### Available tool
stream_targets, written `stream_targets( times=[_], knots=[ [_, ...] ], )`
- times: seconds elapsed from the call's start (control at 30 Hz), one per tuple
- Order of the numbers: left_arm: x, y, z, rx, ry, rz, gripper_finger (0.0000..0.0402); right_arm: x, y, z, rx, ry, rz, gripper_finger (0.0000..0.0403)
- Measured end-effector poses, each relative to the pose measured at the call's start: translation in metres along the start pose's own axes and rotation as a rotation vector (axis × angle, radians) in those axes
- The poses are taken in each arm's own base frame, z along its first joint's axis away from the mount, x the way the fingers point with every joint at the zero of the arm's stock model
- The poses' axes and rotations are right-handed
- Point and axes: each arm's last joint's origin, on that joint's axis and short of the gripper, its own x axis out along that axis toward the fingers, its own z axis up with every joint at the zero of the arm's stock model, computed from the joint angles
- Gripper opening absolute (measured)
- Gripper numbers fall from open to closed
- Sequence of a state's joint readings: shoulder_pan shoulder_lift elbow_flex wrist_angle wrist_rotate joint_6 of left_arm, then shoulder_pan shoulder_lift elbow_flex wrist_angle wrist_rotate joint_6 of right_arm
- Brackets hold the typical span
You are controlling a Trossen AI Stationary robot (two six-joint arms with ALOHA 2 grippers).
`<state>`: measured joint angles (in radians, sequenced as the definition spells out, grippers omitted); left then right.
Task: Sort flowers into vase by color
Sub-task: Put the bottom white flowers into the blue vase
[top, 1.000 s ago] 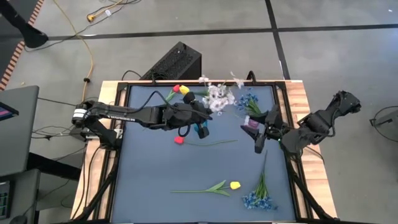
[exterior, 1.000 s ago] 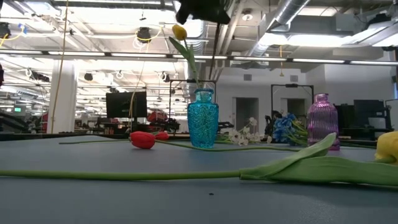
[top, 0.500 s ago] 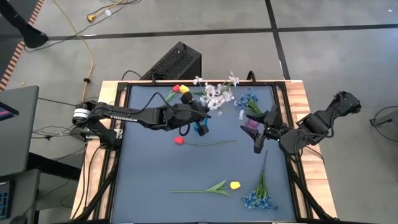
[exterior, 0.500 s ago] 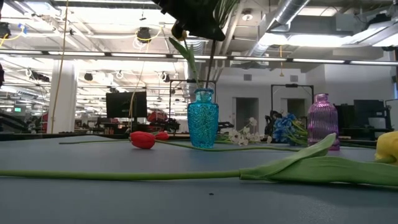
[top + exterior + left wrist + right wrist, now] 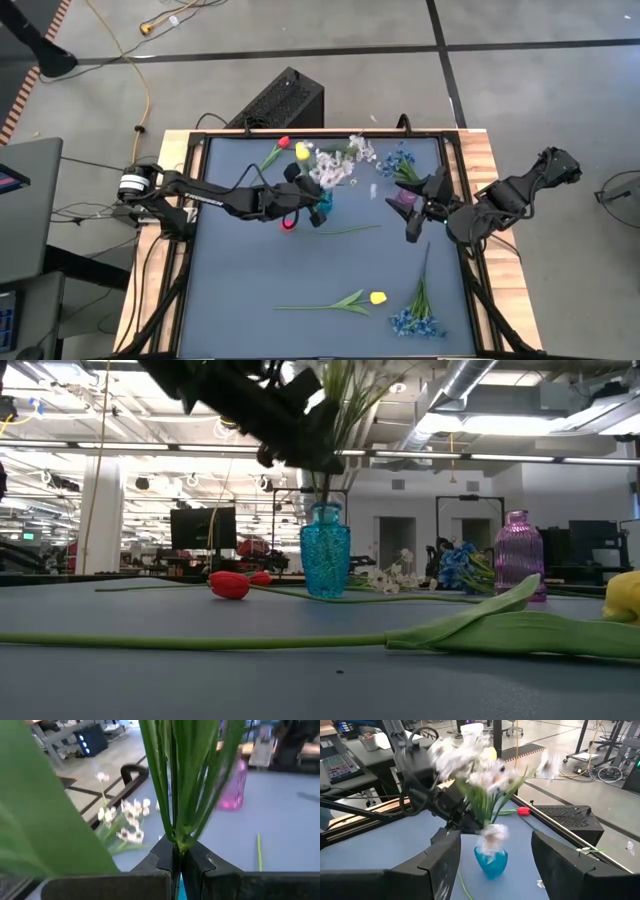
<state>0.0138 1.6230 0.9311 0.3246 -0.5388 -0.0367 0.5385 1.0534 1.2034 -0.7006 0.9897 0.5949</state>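
While left gripper fingers pinch the green-stemmed white blossom spray above the textured blue glass vase, lower straight, release once seated; right gripper spread, idle.

Flat dark blue-grey table top in a wooden frame. Lying or standing on it:
- red tulip bud, long green stem
- yellow tulip, leafy stem
- blue blossom spray
- blue glass vase, upright
- purple glass vase, upright
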Motion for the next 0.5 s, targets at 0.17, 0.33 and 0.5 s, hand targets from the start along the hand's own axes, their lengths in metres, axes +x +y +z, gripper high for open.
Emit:
stream_targets(
  times=[0.17, 0.33, 0.5],
  knots=[
    [0.0, 0.005, -0.019, -0.036, 0.012, -0.003, 0.0, 0.002, -0.002, 0.001, 0.008, -0.003, -0.013, 0.027],
    [-0.002, 0.004, -0.019, -0.024, 0.014, -0.036, 0.0018, 0.005, -0.003, 0.002, 0.005, 0.006, -0.012, 0.027],
    [-0.003, 0.0, 0.0, 0.034, -0.056, -0.094, 0.006, 0.006, -0.003, 0.002, -0.012, 0.006, -0.013, 0.027]
  ],
)
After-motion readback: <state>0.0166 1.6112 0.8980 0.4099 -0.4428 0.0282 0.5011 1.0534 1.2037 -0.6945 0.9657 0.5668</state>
